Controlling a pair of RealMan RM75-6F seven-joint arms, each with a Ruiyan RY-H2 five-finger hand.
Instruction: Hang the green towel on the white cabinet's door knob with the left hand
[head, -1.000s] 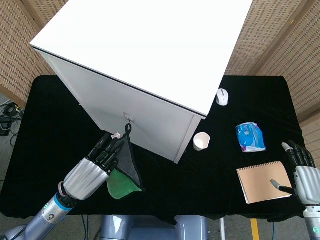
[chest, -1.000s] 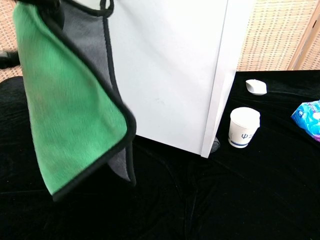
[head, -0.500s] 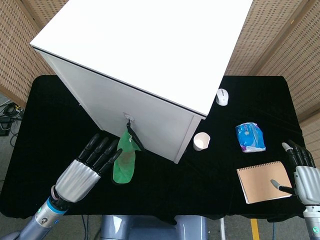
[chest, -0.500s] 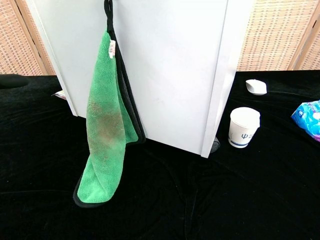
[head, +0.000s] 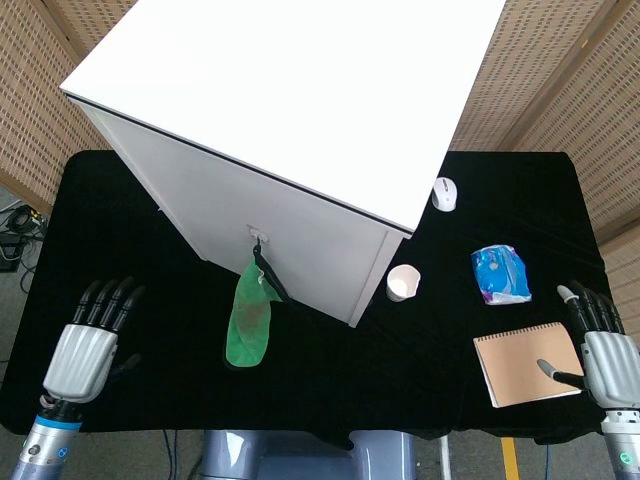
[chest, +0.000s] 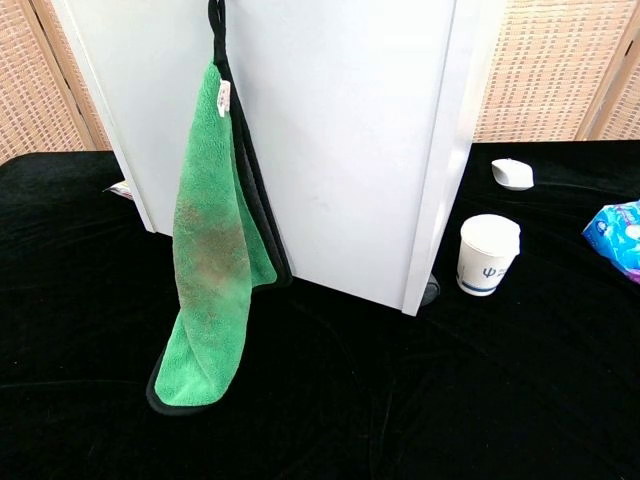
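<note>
The green towel (head: 249, 322) hangs by its black loop from the door knob (head: 258, 238) of the white cabinet (head: 300, 130), its lower end draping onto the black table (head: 450, 330). The left hand (head: 88, 345) sits well off to the side, empty, fingers straight and apart. The right hand (head: 600, 340) looks released too, at the edge of a brown spiral notebook (head: 530, 362), though touching is hard to judge.
</note>
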